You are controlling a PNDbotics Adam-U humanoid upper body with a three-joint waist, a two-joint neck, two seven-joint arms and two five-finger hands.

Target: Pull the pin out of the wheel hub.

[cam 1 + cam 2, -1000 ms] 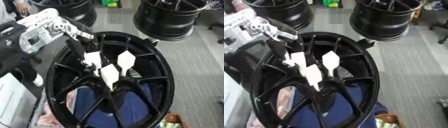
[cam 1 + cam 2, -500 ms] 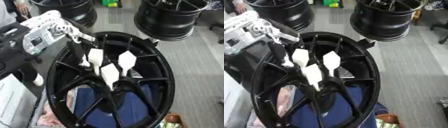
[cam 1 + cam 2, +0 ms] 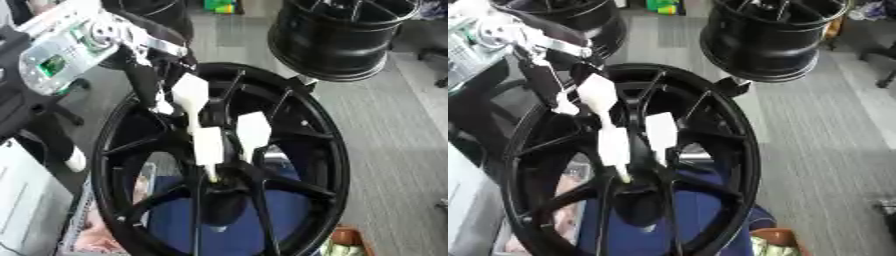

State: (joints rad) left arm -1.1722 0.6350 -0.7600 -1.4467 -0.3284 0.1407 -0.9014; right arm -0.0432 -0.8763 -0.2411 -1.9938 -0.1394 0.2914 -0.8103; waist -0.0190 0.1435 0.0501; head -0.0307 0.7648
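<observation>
1. Left hand [image 3: 131, 47] reaching in from the upper left, over the rim of the black wheel hub [image 3: 324, 165].
2. Fingers [image 3: 144, 85] curled narrow around the top white pin [image 3: 190, 97], pinching it just above the spokes.
3. Two more white pins [image 3: 254, 131] below and right of the fingertips, standing near the hub centre.
4. Second black wheel [image 3: 341, 37] lying well beyond the fingers, upper right.

Grey carpeted floor [image 3: 394, 130] across the right of the frame, spare black wheel rims [image 3: 337, 37] at the top, green box [image 3: 220, 6] at top centre
</observation>
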